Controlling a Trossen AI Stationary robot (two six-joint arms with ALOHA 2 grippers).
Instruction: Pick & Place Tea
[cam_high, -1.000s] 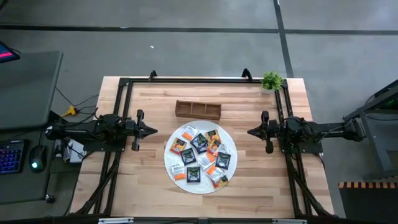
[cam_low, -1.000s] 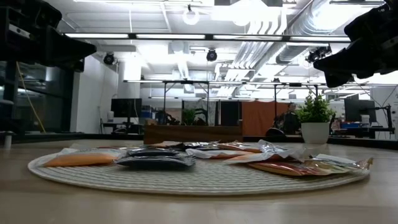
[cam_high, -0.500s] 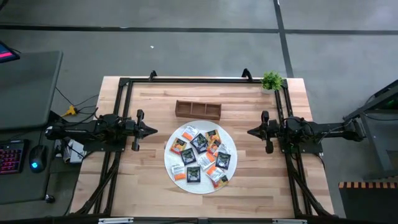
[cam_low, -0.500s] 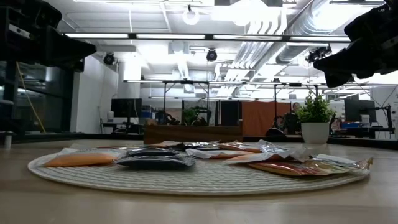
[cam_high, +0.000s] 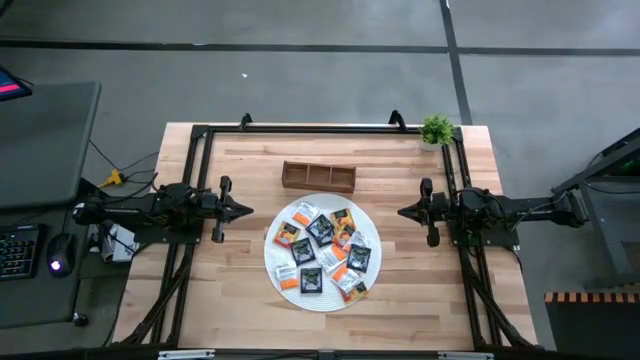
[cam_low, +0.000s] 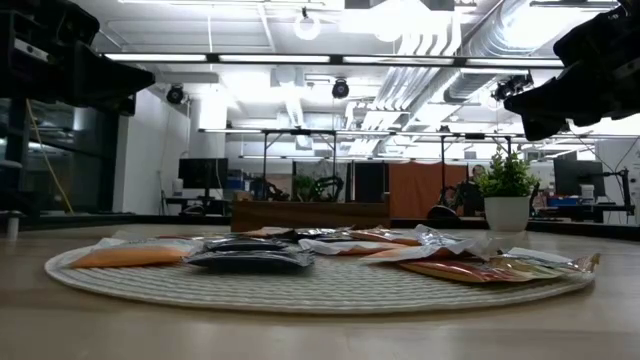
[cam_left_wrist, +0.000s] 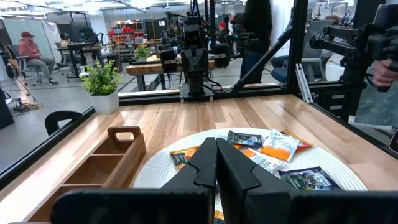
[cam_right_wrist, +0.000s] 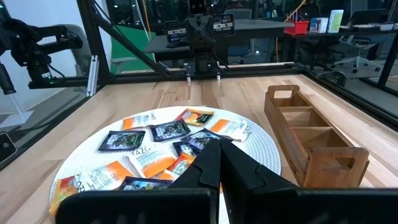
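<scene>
**Overlapping sachets, two clenched end effectors, nothing lifted yet**

While the tea sachets lie heaped on the round white mat at the middle of the surface, they overlap one another, and that is where I judge my trouble starts. If I come down on a stacked edge, I may pinch two at once, or push one flat packet off the mat instead of lifting it. They look thin and slick, so a shallow pinch could slip. Just beyond the mat stands the wooden tray, with narrow compartments; a sachet released crooked could catch on a divider. My left end effector and right end effector hover either side of the mat, both clenched on nothing, so I must spread my fingers before descending or I only jab the pile.
</scene>
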